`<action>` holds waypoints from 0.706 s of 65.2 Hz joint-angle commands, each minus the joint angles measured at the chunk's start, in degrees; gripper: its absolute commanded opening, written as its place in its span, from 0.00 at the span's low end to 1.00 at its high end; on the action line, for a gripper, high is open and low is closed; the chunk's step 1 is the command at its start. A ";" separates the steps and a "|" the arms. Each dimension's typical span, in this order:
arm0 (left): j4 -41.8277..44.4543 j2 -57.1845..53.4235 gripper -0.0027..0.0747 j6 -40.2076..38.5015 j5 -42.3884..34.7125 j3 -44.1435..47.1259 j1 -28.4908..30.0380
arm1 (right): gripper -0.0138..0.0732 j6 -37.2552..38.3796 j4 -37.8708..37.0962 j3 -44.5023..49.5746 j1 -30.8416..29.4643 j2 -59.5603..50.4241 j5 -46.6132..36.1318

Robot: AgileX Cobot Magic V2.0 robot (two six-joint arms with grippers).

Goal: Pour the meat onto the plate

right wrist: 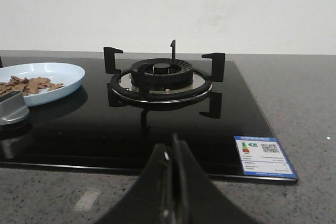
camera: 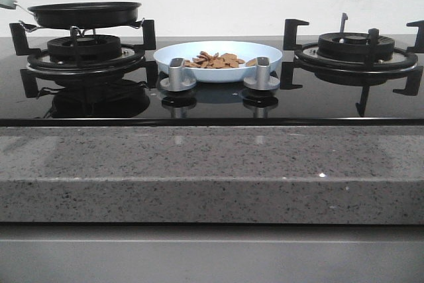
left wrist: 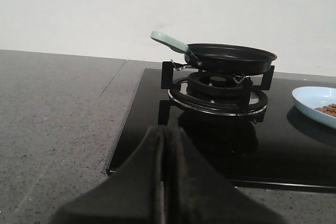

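Surface (camera: 212, 164) of speckled grey stone is seen carrying a black glass hob (camera: 218, 107) with a burner at each end. The left burner (camera: 83, 54) is topped by a black frying pan (camera: 85, 12), whose pale green handle (left wrist: 169, 40) is shown in full only in the left wrist view, pointing away from the plate; the front view cuts it off at the frame edge. The right burner (right wrist: 161, 77) is left bare, and an energy label (right wrist: 265, 157) at the hob's corner is shown only in the right wrist view. The plate (camera: 255, 54) is set on the glass between the burners, behind two silver knobs (camera: 177, 74). The meat (camera: 215, 61) is spread in a loose low pile on the plate, its long axis running side to side. The left gripper (left wrist: 165, 145) and right gripper (right wrist: 173, 153) are each seen with fingers pressed together, holding nothing.
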 commanded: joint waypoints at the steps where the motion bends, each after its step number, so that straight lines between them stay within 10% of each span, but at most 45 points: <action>1: -0.28 -0.84 0.01 -0.01 -4.93 0.31 0.03 | 0.08 -0.30 0.06 -0.27 -0.47 -0.94 -4.75; 21: -0.28 -0.84 0.01 -0.01 -4.93 0.31 0.03 | 0.08 18.53 -16.33 -0.27 -0.47 -0.94 -7.19; 46: -0.28 -0.84 0.01 -0.01 -4.93 0.31 0.03 | 0.08 18.74 -16.32 -0.27 -0.47 -0.94 -6.71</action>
